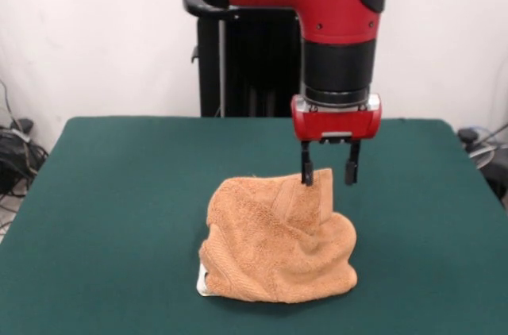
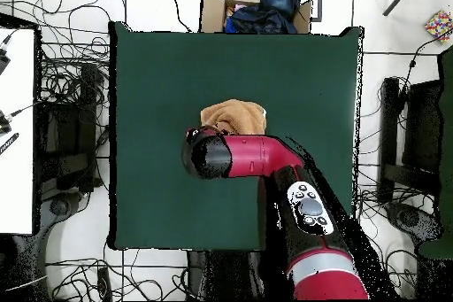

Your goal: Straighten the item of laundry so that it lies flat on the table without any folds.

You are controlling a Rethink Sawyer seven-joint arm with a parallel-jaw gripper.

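Note:
The orange-tan towel [image 1: 278,241] lies crumpled in a heap on the dark green table [image 1: 119,208], towards its front middle. A small white tag [image 1: 202,283] shows at the heap's lower left. My gripper [image 1: 329,170] hangs open just above the heap's upper right part, its finger on the left in the front view touching or just over the raised top fold. In the overhead view the towel [image 2: 234,115] shows only partly above the arm's head, which hides the gripper.
The robot's black pedestal [image 1: 238,65] stands behind the table's far edge. A cardboard box with dark cloth [image 2: 261,6] sits beyond the table's top edge in the overhead view. Cables cover the floor on both sides.

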